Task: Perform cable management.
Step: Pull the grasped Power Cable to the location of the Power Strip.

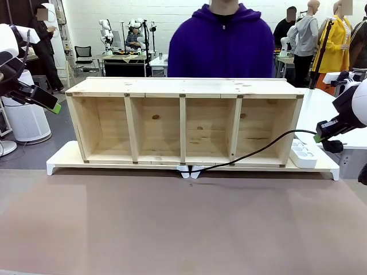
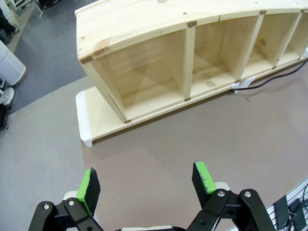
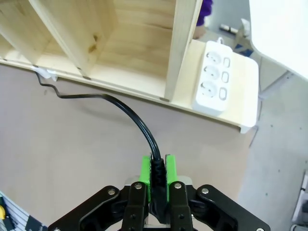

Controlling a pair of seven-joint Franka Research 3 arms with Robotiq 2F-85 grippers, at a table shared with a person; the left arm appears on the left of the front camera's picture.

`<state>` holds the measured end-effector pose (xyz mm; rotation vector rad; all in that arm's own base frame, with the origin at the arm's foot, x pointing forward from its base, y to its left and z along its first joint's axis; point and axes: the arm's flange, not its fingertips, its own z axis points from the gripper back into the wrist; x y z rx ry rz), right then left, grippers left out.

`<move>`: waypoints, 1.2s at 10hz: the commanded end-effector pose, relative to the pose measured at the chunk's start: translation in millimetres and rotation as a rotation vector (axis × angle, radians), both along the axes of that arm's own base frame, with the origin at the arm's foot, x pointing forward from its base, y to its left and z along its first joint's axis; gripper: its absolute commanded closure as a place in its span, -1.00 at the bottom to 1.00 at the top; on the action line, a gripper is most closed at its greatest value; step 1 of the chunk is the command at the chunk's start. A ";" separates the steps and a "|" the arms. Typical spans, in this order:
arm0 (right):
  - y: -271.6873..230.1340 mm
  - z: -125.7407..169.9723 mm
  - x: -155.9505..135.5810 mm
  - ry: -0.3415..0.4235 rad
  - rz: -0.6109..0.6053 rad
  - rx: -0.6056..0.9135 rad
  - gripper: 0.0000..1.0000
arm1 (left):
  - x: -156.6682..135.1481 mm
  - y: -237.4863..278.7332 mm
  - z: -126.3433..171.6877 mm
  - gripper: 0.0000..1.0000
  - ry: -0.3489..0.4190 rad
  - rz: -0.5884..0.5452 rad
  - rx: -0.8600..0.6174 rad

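Left gripper [image 2: 146, 180] at 6 o'clock, jaws stood wide apart above brown table [image 2: 192, 139], wooden shelf [image 2: 139, 24] on white base [image 2: 84, 120] lay at 12 o'clock, cable [image 2: 269, 83] emerged beneath it at 2 o'clock.

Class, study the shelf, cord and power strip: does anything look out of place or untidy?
The cable is loose: from the white feet at front centre it arcs up in front of the rightmost compartment to the right claw, shut on its end. The power strip has empty sockets.
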<state>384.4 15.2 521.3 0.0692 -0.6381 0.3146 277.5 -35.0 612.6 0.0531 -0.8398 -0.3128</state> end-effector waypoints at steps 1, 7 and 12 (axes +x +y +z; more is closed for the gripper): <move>-1.7 6.5 -6.7 0.004 0.002 0.006 0.69 | 0.5 -0.5 0.3 -1.00 -0.005 0.007 -0.012; -47.1 13.7 -11.5 -0.007 -0.062 0.057 0.69 | 0.5 -0.5 0.3 -1.00 -0.005 0.007 -0.012; -111.4 40.1 19.8 0.006 -0.043 0.121 0.69 | 0.5 -0.5 0.3 -1.00 -0.005 0.007 -0.012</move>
